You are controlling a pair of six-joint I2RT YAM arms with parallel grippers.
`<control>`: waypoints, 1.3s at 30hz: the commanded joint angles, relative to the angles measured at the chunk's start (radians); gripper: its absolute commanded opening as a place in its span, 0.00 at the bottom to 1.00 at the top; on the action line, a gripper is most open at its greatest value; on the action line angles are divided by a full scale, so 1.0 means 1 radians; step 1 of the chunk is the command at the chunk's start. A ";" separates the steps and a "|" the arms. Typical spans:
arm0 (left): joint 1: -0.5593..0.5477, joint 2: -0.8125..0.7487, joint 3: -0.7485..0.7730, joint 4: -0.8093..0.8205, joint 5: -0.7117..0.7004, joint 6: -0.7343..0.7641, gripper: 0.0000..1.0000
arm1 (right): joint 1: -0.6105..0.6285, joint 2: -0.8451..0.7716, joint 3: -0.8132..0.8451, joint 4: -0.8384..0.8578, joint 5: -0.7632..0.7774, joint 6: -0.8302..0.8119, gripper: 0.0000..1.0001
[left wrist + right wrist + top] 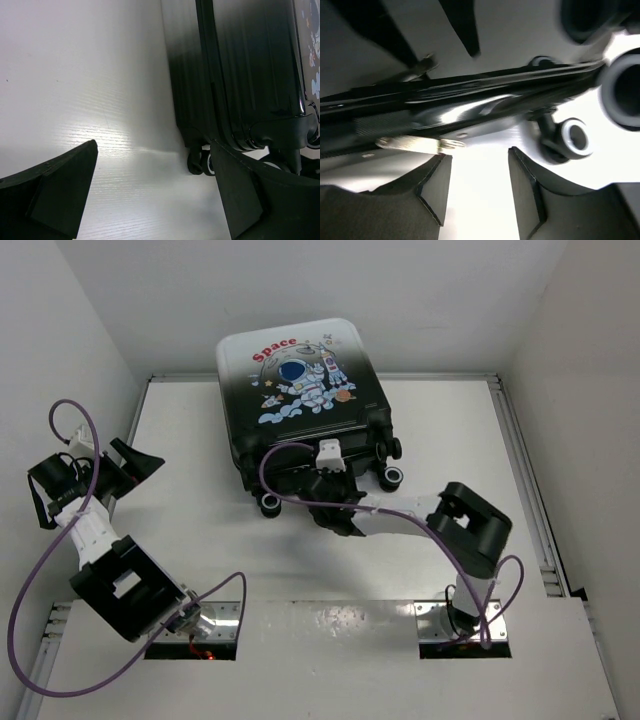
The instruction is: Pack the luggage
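Our right gripper [477, 155] holds its fingers a little apart on nothing. Just ahead of the tips and slightly left lies a thin silvery tab [420, 144], likely the zip pull, on a seam running crosswise to the fingers. That seam belongs to the luggage [300, 390], closed and flat on the white table [200, 540], a glossy ribbed hard shell with its black wheels [572, 137] nearest this gripper and its long axis running away from it. Our left gripper [152, 150], fingers wide apart, stands well off with the luggage ahead to its right, so the right arm is nearer.
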 commanded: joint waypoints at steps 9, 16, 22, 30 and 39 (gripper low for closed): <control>0.013 -0.022 -0.012 0.039 0.039 0.016 1.00 | -0.022 -0.398 -0.273 0.103 -0.081 -0.047 0.48; 0.003 -0.043 -0.012 0.039 0.026 0.016 1.00 | -0.019 -0.461 -0.359 0.136 -0.259 -0.086 0.54; -0.006 -0.065 -0.030 0.039 0.016 0.006 1.00 | 0.024 -0.337 -0.212 0.004 -0.169 0.043 0.60; -0.006 -0.065 -0.040 0.048 0.016 0.006 1.00 | 0.042 -0.142 0.037 -0.145 -0.136 0.189 0.61; -0.006 -0.034 -0.050 0.079 0.016 -0.012 1.00 | 0.010 -0.001 0.141 -0.174 -0.075 0.230 0.60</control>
